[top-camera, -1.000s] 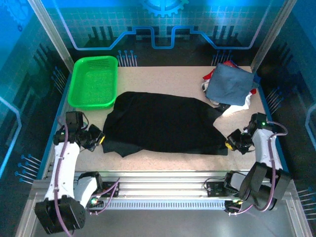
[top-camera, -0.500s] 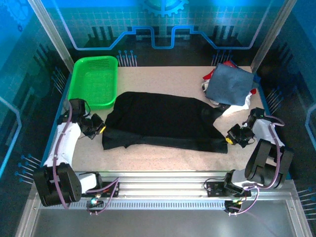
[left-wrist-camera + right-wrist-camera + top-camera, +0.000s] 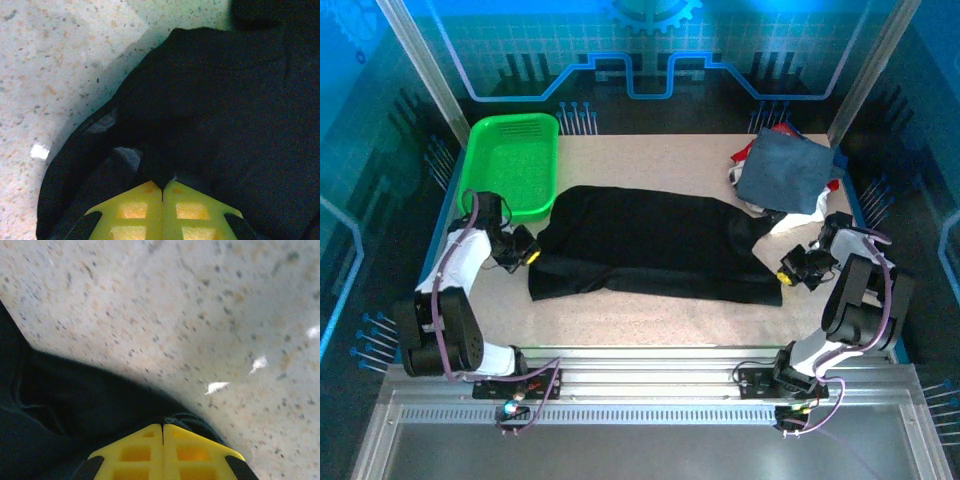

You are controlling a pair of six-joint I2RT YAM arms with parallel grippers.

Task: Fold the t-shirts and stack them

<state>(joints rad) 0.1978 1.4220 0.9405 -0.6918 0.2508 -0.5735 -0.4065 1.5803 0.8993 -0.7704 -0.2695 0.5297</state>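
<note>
We are mid-fold on the black t-shirt [image 3: 650, 245], which lies across the middle of the table [image 3: 660, 165]. Our left gripper [image 3: 525, 257] at nine o'clock and right gripper [image 3: 788, 277] at three o'clock are each clamped tight on one end. Next, we judge, both must open and let go of the shirt, leaving it on the table.

Speckled beige table [image 3: 650, 160] inside blue-lit panel walls [image 3: 520, 40], aluminium frame posts [image 3: 420, 70].

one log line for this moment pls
left gripper: shut on black t-shirt left edge | right gripper: shut on its right edge | shirt spread on table | slate-blue tee folded far right
</note>
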